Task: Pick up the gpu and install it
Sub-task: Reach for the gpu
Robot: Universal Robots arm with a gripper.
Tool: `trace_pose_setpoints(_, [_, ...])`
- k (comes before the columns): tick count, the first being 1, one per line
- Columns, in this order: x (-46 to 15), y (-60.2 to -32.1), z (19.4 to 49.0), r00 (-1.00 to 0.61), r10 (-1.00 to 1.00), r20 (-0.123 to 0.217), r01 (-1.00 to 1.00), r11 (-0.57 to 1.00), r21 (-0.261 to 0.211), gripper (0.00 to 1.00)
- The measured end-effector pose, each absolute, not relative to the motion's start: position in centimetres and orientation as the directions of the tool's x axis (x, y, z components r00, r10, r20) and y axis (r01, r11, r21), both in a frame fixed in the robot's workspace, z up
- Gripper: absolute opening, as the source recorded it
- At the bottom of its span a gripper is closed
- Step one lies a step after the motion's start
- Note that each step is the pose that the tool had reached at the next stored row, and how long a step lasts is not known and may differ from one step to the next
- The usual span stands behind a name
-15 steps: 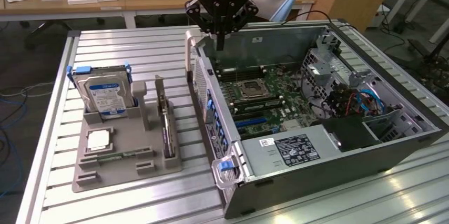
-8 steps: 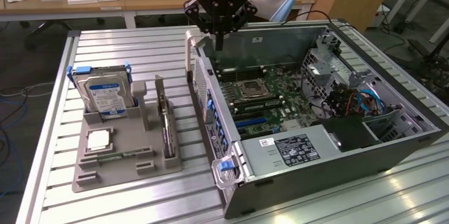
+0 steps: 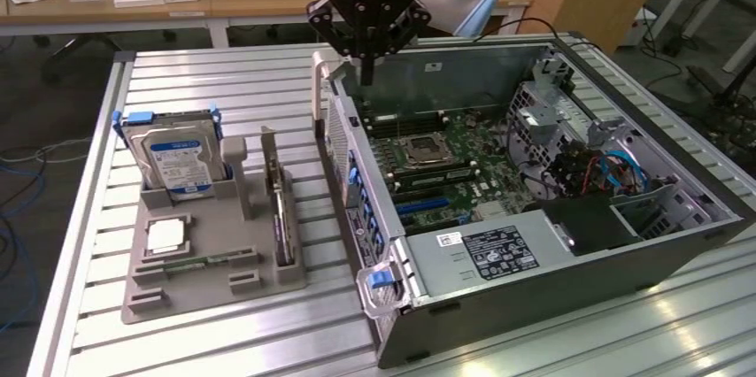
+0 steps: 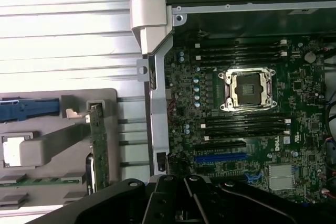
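The gripper [image 3: 366,72] hangs with its jaws drawn together on nothing, over the far rim of the open computer case [image 3: 691,196], so by the look of it the work has not begun. The gpu [image 3: 279,209] has not been picked up and the blue slot [image 3: 426,207] on the motherboard [image 3: 437,165] lies bare. The gpu stands on edge in the grey holder [image 3: 212,284] on the bench [image 3: 212,85], between the hard drive [image 3: 177,160] and the case, well apart from the gripper: a thin card, its green board edge plain in the wrist view.
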State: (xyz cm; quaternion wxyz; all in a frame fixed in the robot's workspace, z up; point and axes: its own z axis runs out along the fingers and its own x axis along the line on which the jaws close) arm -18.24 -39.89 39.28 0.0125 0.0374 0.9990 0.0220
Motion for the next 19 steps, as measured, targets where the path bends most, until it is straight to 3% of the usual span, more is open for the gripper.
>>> trace_pose_setpoints(19, [-19.5, -39.9, 39.3, -0.997, 0.075, -0.023, 0.074, 0.996, 0.045, 0.11])
